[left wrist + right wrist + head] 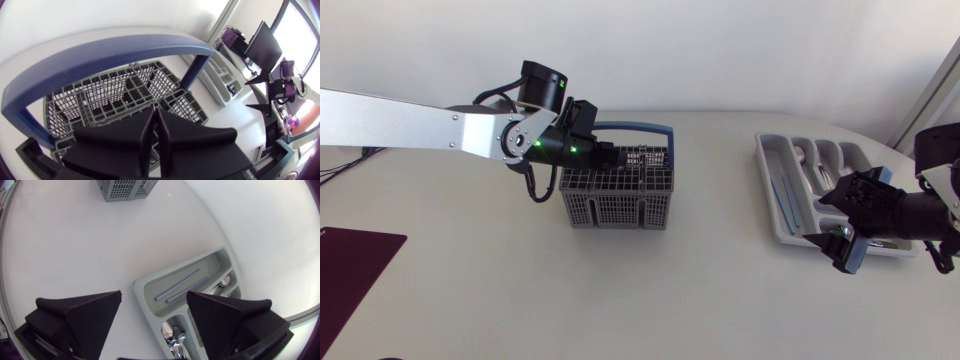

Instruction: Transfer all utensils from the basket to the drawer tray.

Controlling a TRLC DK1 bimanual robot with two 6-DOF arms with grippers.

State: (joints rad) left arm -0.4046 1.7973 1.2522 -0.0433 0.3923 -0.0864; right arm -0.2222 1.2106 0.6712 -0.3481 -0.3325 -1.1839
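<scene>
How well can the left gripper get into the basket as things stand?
Probably well. The left gripper hangs just above the open compartments of the basket, and the blue handle arches ahead of it, not under it. Its fingers are closed, so they would need opening first.

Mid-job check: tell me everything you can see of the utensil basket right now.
The basket is grey plastic latticework with a blue arched handle spanning it. It stands upright on the white table, well apart from the drawer tray. Inside, grid dividers form several compartments; those visible hold no utensils. My left gripper, shut and empty, hangs just above its compartments; whether it touches cannot be told.
</scene>
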